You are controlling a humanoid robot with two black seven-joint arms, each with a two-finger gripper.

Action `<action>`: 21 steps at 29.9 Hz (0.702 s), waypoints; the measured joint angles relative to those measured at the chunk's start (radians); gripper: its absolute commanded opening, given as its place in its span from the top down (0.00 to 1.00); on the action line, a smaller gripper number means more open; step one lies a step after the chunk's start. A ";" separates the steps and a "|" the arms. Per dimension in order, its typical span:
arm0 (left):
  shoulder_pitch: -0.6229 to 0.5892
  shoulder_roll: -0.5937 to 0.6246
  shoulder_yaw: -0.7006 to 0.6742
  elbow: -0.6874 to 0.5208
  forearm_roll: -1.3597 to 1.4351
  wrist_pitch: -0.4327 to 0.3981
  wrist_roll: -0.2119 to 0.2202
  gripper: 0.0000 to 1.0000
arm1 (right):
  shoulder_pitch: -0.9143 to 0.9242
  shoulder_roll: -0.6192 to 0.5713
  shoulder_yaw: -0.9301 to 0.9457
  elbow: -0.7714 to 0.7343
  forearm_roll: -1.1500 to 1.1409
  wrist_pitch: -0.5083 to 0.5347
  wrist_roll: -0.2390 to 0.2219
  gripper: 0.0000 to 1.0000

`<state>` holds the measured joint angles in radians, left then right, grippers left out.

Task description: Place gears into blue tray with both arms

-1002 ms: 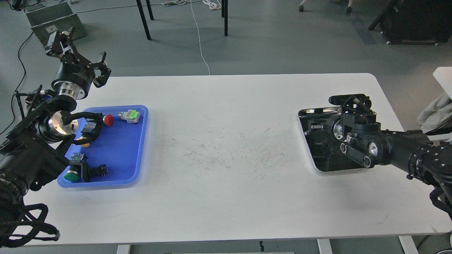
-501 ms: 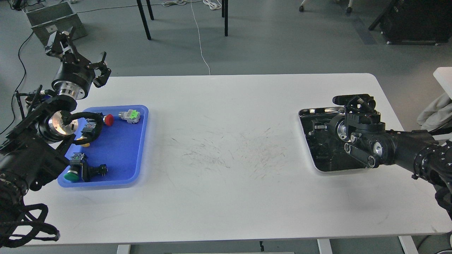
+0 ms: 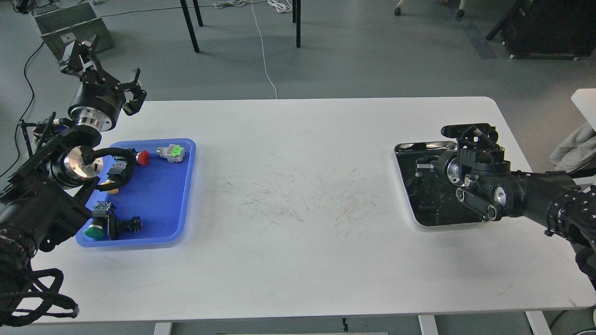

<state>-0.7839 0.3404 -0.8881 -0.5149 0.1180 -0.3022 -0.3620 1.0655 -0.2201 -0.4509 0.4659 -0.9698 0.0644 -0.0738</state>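
Note:
The blue tray (image 3: 163, 200) lies at the table's left end. It holds a red-capped switch (image 3: 143, 157), a green-capped switch (image 3: 94, 231) and a grey block with a green top (image 3: 172, 152). My left gripper (image 3: 106, 74) hangs raised beyond the tray's far left corner, claws spread open and empty. At the right end, my right gripper (image 3: 426, 166) reaches low into the shiny steel tray (image 3: 421, 222). It is dark against the tray's dark floor, so its fingers cannot be told apart. No gears can be made out; any there are hidden in that dark floor.
A white table (image 3: 298, 186) with scuff marks in its middle lies between the two trays. Beyond its far edge are chair legs (image 3: 188, 23), a white cable (image 3: 263, 51) and a grey crate (image 3: 72, 25) on the floor. A white object (image 3: 584, 104) stands off the right edge.
My right arm has drawn back a little to the right, uncovering more of the steel tray's floor. The left arm and the blue tray's contents have not moved.

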 measured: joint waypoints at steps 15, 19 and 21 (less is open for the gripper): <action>-0.006 0.001 0.000 0.000 0.000 0.004 0.000 0.02 | 0.313 -0.068 0.061 0.295 0.033 -0.013 -0.047 0.98; -0.007 0.011 0.000 0.000 0.000 0.005 0.001 0.02 | 0.365 -0.029 0.123 0.351 0.089 -0.014 -0.043 0.98; -0.012 0.016 0.000 0.000 0.000 0.005 0.002 0.02 | 0.376 0.033 0.137 0.360 0.130 -0.014 -0.038 0.98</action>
<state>-0.7954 0.3565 -0.8881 -0.5149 0.1180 -0.2968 -0.3605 1.4415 -0.1876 -0.3136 0.8256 -0.8399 0.0504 -0.1119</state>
